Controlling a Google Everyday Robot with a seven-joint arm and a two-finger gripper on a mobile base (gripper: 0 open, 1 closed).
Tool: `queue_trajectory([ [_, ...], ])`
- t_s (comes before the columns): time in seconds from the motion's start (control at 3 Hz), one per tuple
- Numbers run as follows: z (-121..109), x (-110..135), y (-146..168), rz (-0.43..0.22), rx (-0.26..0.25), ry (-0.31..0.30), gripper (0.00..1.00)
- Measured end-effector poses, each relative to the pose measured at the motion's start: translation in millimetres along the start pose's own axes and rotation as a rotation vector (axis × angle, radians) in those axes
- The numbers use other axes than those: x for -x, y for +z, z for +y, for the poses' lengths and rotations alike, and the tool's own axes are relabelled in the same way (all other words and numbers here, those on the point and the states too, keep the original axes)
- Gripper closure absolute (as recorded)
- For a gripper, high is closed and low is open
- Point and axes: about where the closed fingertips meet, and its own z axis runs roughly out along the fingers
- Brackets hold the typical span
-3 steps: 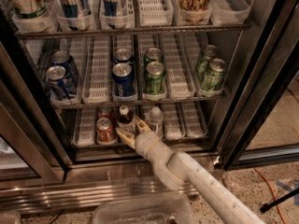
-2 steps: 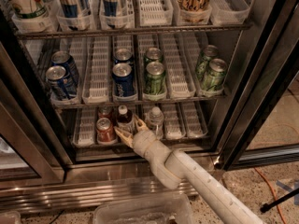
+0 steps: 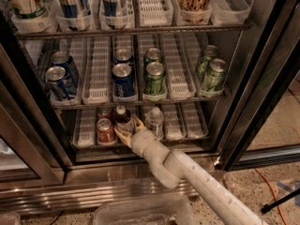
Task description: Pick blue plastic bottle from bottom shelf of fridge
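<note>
Gripper [image 3: 127, 127] sits at the front edge of the bottom shelf [image 3: 186, 124], left of centre, w/ the arm reaching into the fridge [image 3: 262, 74] from lower right. Fingers look spread, one tip low on the left and the other higher on the right, w/ the lower body of the blue plastic bottle [image 3: 123, 118] between them; we see no firm pinch, so we read it as open around the bottle, not clamped. Bottle leans slightly left in its lane tray near the shelf's front edge, white cap up, dark liquid showing; red can [image 3: 105, 131] is just beside it toward the shelf's left end; clear water bottle [image 3: 155, 121] is one lane to the right, apart from the right finger.

Change vs approx. a sec ago: v. little. Gripper is in nearly the same spot, if anything a touch further left; bottle, can & water bottle are all where they were; bottle hasn't lifted but has tipped slightly left. We take that to mean the approach is done & we're at the grasp step; the pick itself isn't made yet.

Next, in our judgement: close on the bottle, lift a little, draw back over the front edge. Risks: left finger is close to the red can, so closing could knock it; smooth round plastic may slip if gripped low; the rack above, w/ blue cans [image 3: 123, 81] & green cans [image 3: 154, 77], leaves little headroom, so keep the lift small.
</note>
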Motion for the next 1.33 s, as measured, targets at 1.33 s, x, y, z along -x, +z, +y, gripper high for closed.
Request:
queue_trajectory([
  [1.33, -1, 18, -14, -0.061, -0.027, -0.037, 1.0],
])
